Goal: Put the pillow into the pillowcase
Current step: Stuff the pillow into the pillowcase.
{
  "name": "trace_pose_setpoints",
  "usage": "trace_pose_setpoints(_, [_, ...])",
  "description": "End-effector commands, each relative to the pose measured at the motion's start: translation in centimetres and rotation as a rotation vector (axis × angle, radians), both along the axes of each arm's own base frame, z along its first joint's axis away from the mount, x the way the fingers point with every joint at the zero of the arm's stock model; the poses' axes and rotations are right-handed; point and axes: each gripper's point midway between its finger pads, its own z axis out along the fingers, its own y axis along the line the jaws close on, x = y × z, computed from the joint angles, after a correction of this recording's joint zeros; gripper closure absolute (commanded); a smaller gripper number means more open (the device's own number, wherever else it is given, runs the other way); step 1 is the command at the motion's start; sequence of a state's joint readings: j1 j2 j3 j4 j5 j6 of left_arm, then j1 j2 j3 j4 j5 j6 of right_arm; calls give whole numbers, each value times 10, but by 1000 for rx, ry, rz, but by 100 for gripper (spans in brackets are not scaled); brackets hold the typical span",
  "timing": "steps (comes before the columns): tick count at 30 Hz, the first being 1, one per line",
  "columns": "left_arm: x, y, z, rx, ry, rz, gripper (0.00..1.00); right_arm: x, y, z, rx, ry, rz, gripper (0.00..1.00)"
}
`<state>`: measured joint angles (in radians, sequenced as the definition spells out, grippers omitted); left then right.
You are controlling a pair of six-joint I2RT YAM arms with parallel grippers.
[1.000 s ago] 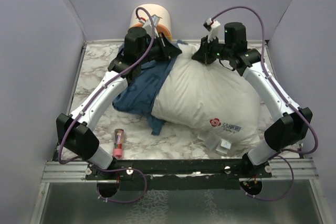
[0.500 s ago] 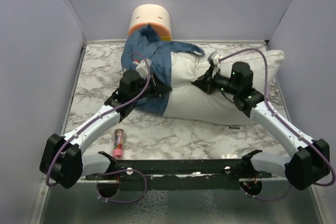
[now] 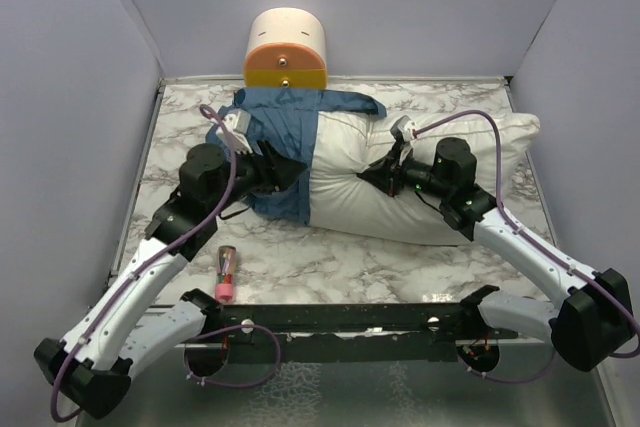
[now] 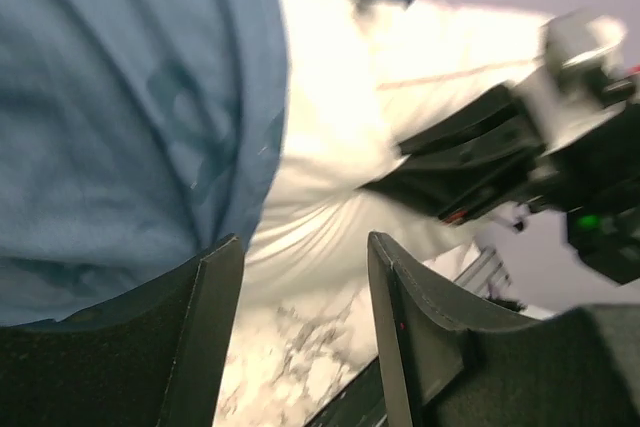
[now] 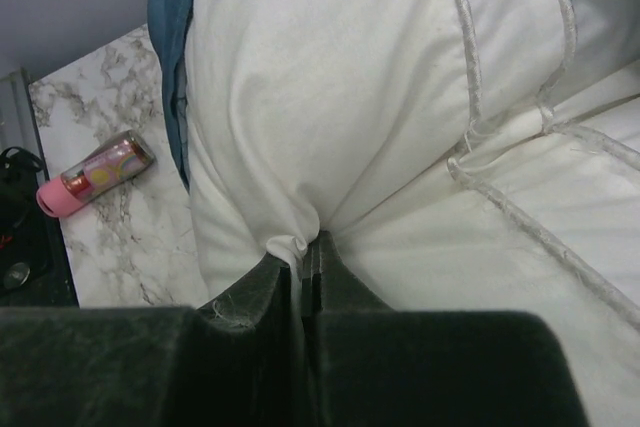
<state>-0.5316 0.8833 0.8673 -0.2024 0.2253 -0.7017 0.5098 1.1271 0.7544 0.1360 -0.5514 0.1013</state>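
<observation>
Marble-patterned counter (image 3: 180,162) carries everything. At its near left lies a small bottle (image 3: 226,274) with a pink cap, on its side and apart from the cloth.

Right of the bottle and farther back, the left end effector (image 4: 305,242) points toward the pillowcase (image 3: 275,132). Its two dark fingers (image 4: 205,332) stand spread, and nothing sits in the gap between them. The wrist view shows only white fabric and a strip of counter through that gap. From above, the tips are at the near right edge of the blue cloth; whether they touch it cannot be told.

The pillowcase lies crumpled at the far left-centre of the counter, just in front of a cream-and-orange cylinder (image 3: 286,47) that stands at the far wall. The left end of the pillow (image 3: 350,197) is tucked inside the pillowcase. The rest of the white pillow stretches out bare to the right, reaching the far right corner.

On the bare middle of the pillow is the right end effector (image 5: 308,245). Its fingers are pressed together, pinching a small fold of the white pillow fabric, which bunches up between the tips. Blue pillowcase edge shows just left of that pinched spot.
</observation>
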Motion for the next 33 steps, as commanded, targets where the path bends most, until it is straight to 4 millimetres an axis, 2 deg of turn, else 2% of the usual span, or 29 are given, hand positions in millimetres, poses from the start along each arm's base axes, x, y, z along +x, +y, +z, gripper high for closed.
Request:
trace_pose_setpoints(1, [2,30,60,-4,-88,146,44,-17,7,-42,-51,176,47,99])
trace_pose_setpoints(5, [28,30,84,44,-71,218,43,-16,9,-42,-41,192,49,99])
trace_pose_setpoints(10, [66,16,73,238,-16,254,41,-14,9,-44,-49,198,36,99])
trace_pose_setpoints(14, [84,-6,63,308,-19,205,43,-12,8,-41,-45,194,19,99])
trace_pose_setpoints(16, [88,-12,56,332,-13,190,44,-11,7,-40,-45,193,11,99])
trace_pose_setpoints(20, [94,-13,42,389,10,190,47,-10,7,-38,-48,189,8,99])
trace_pose_setpoints(24, [96,-14,42,397,0,179,64,-8,8,-36,-50,186,11,99])
trace_pose_setpoints(29, [95,-13,40,412,1,174,73,-7,10,-33,-48,182,18,99])
trace_pose_setpoints(33, [96,-10,33,446,10,174,75,-7,10,-30,-46,177,20,99])
